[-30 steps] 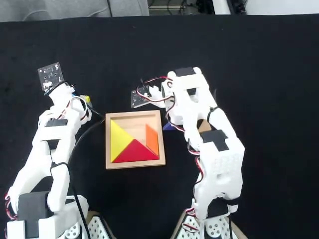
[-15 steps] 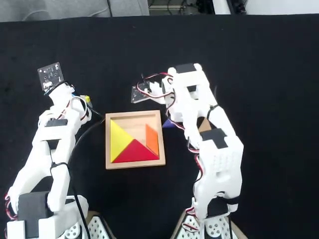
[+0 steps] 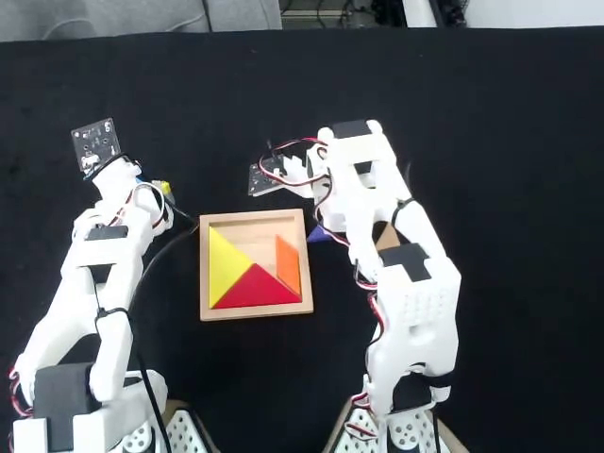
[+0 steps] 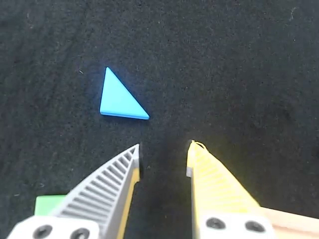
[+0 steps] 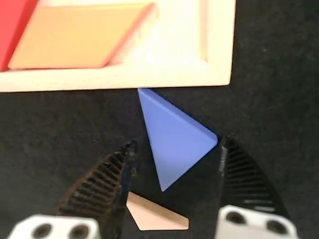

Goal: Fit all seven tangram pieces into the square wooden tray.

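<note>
The square wooden tray [image 3: 255, 310] lies mid-table and holds a yellow triangle [image 3: 225, 264], a red triangle [image 3: 257, 288] and an orange parallelogram [image 3: 288, 262]. In the right wrist view, my right gripper [image 5: 177, 146] is open, its fingers on either side of a blue triangle [image 5: 174, 134] that lies just outside the tray wall [image 5: 219, 50]. A tan piece [image 5: 154, 215] lies close to it. My left gripper [image 4: 164, 149] is open over bare cloth, a short way from a light blue triangle [image 4: 119, 98]. A green piece [image 4: 50, 203] lies beside its grey finger.
The table is covered in black cloth. The right arm [image 3: 396, 264] stands along the tray's right side and hides most of the blue triangle [image 3: 318, 236] from above. The left arm [image 3: 104, 255] stands left of the tray. A tray corner [image 4: 294, 221] lies by the yellow finger.
The right arm has risen slightly. The left arm and the pieces in the tray have not moved.
</note>
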Available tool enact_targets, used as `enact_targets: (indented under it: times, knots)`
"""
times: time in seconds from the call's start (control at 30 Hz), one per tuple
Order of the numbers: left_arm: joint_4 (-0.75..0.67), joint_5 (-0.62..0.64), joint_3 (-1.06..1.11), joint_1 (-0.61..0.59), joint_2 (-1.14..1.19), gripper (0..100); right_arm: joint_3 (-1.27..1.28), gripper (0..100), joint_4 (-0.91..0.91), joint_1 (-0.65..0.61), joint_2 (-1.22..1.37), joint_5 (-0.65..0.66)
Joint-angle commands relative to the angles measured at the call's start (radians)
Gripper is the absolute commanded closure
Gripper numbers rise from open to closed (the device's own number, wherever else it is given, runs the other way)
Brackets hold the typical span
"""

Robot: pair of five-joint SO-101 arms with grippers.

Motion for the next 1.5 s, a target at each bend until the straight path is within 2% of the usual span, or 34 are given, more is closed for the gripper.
enact_targets:
  times: [0.0,0.2,0.4,0.57,1.23,1.47]
  knots:
    - [-0.014,0.006,-0.038,0.008,-0.041,84,-0.041,74.4,0.011,-0.031,-0.062,-0.009]
    - [-0.014,0.006,-0.038,0.008,-0.040,84,0.008,74.4,-0.031,-0.046,-0.050,-0.002]
    - [-0.014,0.006,-0.039,0.008,-0.035,84,0.061,74.4,-0.138,-0.003,-0.010,-0.003]
    - [-0.014,0.006,-0.042,0.010,-0.035,84,0.061,74.4,-0.146,0.038,-0.002,-0.003]
    - [-0.015,0.006,-0.041,0.010,-0.035,84,0.062,74.7,-0.196,0.040,-0.001,-0.009]
    - [-0.015,0.006,-0.041,0.010,-0.035,84,0.059,92.9,-0.192,0.038,-0.001,-0.009]
